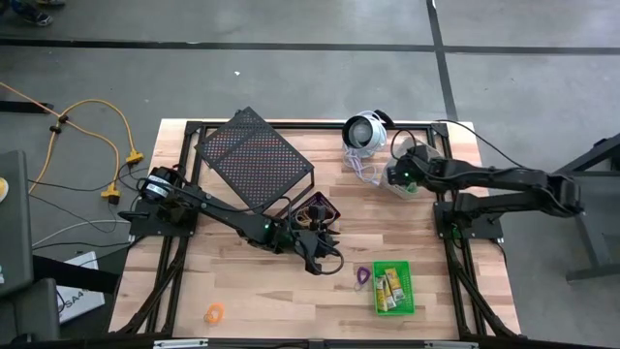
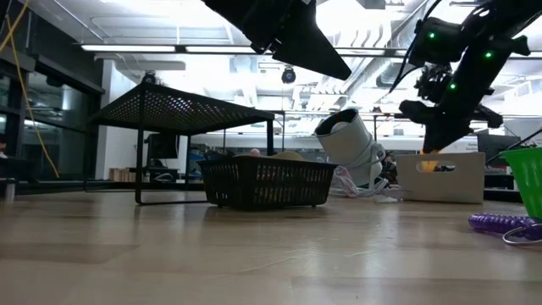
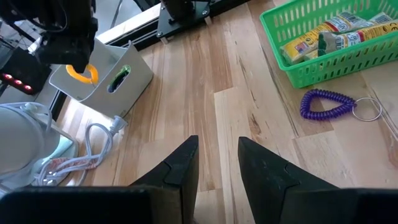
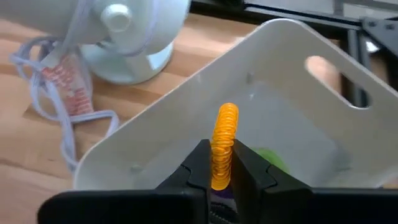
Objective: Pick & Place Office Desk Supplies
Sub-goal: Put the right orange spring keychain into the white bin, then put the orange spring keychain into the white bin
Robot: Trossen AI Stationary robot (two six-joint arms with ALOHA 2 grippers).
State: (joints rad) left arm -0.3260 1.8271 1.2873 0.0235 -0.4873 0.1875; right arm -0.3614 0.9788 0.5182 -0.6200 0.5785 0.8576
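My right gripper (image 4: 222, 155) is shut on an orange coiled loop (image 4: 224, 134) over the open top of the grey bin (image 4: 292, 81), beside the table's far right. A green thing (image 4: 272, 158) lies inside that bin. My left gripper (image 3: 217, 152) stands open over bare wood at mid-table (image 1: 325, 260), with nothing between its fingers. A purple coiled loop (image 3: 328, 104) lies on the table by the green bin (image 3: 323, 68), which holds yellow pieces (image 3: 329, 34). Another orange loop (image 1: 214, 313) lies near the front left. The black bin (image 1: 316, 209) stands at mid-table. My right gripper pinches the orange loop's coiled strand (image 4: 220, 167) between its two fingers. The fingers slant down from the table's right side. The loop sticks out past the fingertips and hangs (image 3: 84, 73) at the grey bin's open top, lifted off the table.
A large black mesh rack (image 1: 254, 155) stands at the far left of centre, next to the black bin. A round white device (image 1: 365, 131) with a cord (image 3: 93, 146) stands just beyond the grey bin. Bare wood lies at the front between the orange loop and the green bin.
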